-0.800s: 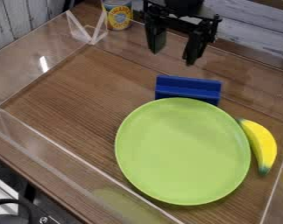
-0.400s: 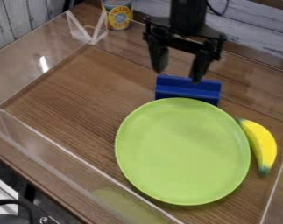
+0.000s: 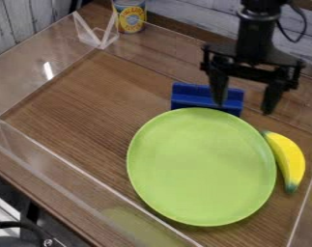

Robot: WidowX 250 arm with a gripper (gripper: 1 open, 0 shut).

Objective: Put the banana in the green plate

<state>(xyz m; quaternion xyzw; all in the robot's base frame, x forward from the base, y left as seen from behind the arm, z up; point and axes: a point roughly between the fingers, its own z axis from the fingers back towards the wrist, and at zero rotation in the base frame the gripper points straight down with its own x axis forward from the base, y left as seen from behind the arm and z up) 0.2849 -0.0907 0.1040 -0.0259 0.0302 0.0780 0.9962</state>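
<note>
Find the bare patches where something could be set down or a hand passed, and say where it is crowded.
Free: the wood left of the blue block and green plate, up to the clear wall, and the plate's own bare surface. Crowded: the right side, where the banana lies against the plate's rim and the open tool hangs beside the block.

The small curved yellow plastic banana (image 3: 287, 159) had a smooth, slightly glossy skin. The large round lime-green plate (image 3: 202, 166) looked like smooth plastic with a soft sheen. The blue rectangular block (image 3: 205, 97) appeared matt. The brown wood-grain counter (image 3: 94, 106) showed a satin finish. Its clear walls (image 3: 29, 154) were glossy, like acrylic. The black gripper (image 3: 247, 100) looked matt.
</note>
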